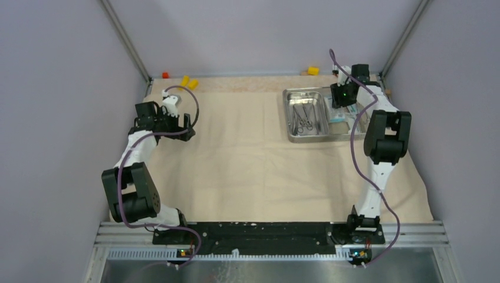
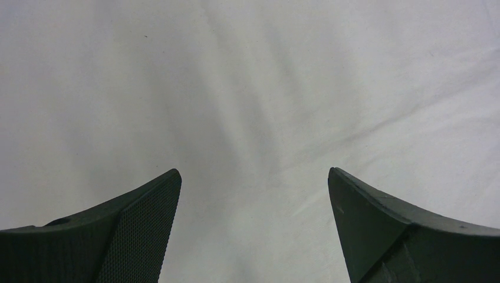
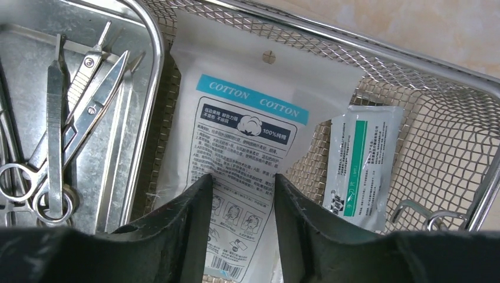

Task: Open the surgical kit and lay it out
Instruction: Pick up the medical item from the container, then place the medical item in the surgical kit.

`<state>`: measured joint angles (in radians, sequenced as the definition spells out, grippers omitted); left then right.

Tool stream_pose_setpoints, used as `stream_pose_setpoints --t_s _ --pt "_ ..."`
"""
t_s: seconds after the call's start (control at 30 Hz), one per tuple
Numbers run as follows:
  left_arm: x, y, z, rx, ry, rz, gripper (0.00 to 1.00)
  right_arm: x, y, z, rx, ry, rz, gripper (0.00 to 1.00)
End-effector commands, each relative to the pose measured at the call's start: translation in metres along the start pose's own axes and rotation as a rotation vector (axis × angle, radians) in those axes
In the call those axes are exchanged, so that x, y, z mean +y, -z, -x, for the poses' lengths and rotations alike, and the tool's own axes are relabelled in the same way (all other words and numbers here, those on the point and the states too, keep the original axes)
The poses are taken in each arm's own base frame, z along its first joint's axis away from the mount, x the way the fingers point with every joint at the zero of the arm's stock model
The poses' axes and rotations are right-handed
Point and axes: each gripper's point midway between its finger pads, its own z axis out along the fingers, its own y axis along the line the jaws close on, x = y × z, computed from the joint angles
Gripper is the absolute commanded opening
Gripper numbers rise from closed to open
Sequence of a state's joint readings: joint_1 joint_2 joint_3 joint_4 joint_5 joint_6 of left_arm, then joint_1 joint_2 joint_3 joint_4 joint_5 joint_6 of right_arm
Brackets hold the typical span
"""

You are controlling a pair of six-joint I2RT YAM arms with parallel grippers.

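Observation:
The beige cloth wrap (image 1: pixel 253 159) lies spread flat over the table. At its back right stands the steel tray (image 1: pixel 287 115) holding scissors (image 3: pixel 82 118), forceps and tweezers. Beside the tray, a wire mesh basket (image 3: pixel 436 130) holds a white-and-teal cotton packet (image 3: pixel 247 118) and a smaller green-striped packet (image 3: pixel 359 159). My right gripper (image 3: pixel 242 177) is down in the basket, its jaws half narrowed, with both fingertips on the cotton packet; whether they grip it does not show. My left gripper (image 2: pixel 253 172) hangs wide open over bare cloth (image 2: pixel 247 88) at the left.
Small yellow blocks (image 1: pixel 188 82) and a red one (image 1: pixel 165 75) sit at the back left edge, another yellow block (image 1: pixel 313 71) at the back right. Grey walls close in both sides. The basket's raised rim surrounds my right fingers.

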<state>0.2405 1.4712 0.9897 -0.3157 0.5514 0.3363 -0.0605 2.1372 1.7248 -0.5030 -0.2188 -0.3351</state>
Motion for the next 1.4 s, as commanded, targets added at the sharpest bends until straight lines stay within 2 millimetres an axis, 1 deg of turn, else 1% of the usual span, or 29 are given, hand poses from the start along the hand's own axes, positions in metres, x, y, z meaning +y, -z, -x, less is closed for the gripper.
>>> stream_pose_setpoints --t_s 0.0,0.07,0.13,0.2,0.27,0.33,0.43,0.5,0.53,0.57,0.6,0.63,0.7,0.77,0.87,0.9,0.97,1.03,1.1,1.13,1.2,1.37 --pt "0.001 0.004 0.027 -0.073 -0.015 -0.003 0.99 0.004 -0.001 0.010 -0.011 -0.011 0.019 0.36" --pt "0.000 0.005 0.028 -0.074 -0.016 -0.006 0.99 0.006 0.002 0.012 -0.011 -0.015 0.030 0.24" --pt "0.000 0.006 0.028 -0.075 -0.019 -0.005 0.99 0.007 0.011 0.020 -0.029 -0.015 0.029 0.14" --pt "-0.001 0.008 0.028 -0.075 -0.023 -0.003 0.99 0.006 0.023 0.030 -0.057 -0.013 0.020 0.06" --pt "-0.002 0.012 0.030 -0.080 -0.030 0.003 0.99 0.007 0.040 0.040 -0.088 -0.010 0.010 0.00" --pt "-0.003 0.015 0.033 -0.089 -0.039 0.005 0.99 0.008 0.058 0.047 -0.115 -0.011 0.000 0.00" --pt "-0.004 0.020 0.038 -0.103 -0.050 0.014 0.99 0.011 0.092 0.055 -0.161 -0.011 -0.025 0.00" --pt "-0.003 0.023 0.041 -0.111 -0.057 0.025 0.99 0.014 0.115 0.051 -0.179 -0.016 -0.040 0.00" --pt "0.003 0.025 0.041 -0.107 -0.048 0.062 0.99 0.017 0.127 0.047 -0.186 -0.020 -0.045 0.00" --pt "0.009 0.027 0.042 -0.106 -0.043 0.103 0.99 0.020 0.138 0.041 -0.189 -0.023 -0.049 0.00" --pt "0.015 0.028 0.043 -0.103 -0.041 0.136 0.99 0.024 0.153 0.035 -0.200 -0.024 -0.055 0.00" --pt "0.020 0.029 0.042 -0.097 -0.039 0.163 0.99 0.029 0.162 0.023 -0.193 -0.027 -0.057 0.00" --pt "0.027 0.031 0.043 -0.093 -0.032 0.204 0.99 0.039 0.176 -0.006 -0.173 -0.038 -0.060 0.00" --pt "0.031 0.033 0.044 -0.091 -0.016 0.225 0.99 0.047 0.189 -0.040 -0.146 -0.052 -0.065 0.00" --pt "0.028 0.034 0.047 -0.100 -0.016 0.215 0.99 0.056 0.205 -0.093 -0.096 -0.067 -0.085 0.00" --pt "0.026 0.034 0.048 -0.102 -0.017 0.207 0.99 0.059 0.207 -0.113 -0.070 -0.071 -0.091 0.00" --pt "0.023 0.034 0.049 -0.109 -0.015 0.191 0.99 0.060 0.213 -0.139 -0.037 -0.071 -0.108 0.00" --pt "0.021 0.034 0.050 -0.112 -0.011 0.182 0.99 0.059 0.216 -0.158 -0.017 -0.061 -0.116 0.00" --pt "0.019 0.034 0.049 -0.113 -0.008 0.170 0.99 0.046 0.220 -0.166 -0.024 -0.080 -0.161 0.00" --pt "0.018 0.034 0.049 -0.113 -0.007 0.166 0.99 0.044 0.218 -0.170 -0.017 -0.079 -0.156 0.00" --pt "0.018 0.034 0.049 -0.111 -0.008 0.164 0.99 0.049 0.210 -0.180 0.023 -0.067 -0.109 0.00" --pt "0.022 0.035 0.049 -0.105 -0.018 0.184 0.99 0.062 0.180 -0.213 0.154 -0.086 0.004 0.00"
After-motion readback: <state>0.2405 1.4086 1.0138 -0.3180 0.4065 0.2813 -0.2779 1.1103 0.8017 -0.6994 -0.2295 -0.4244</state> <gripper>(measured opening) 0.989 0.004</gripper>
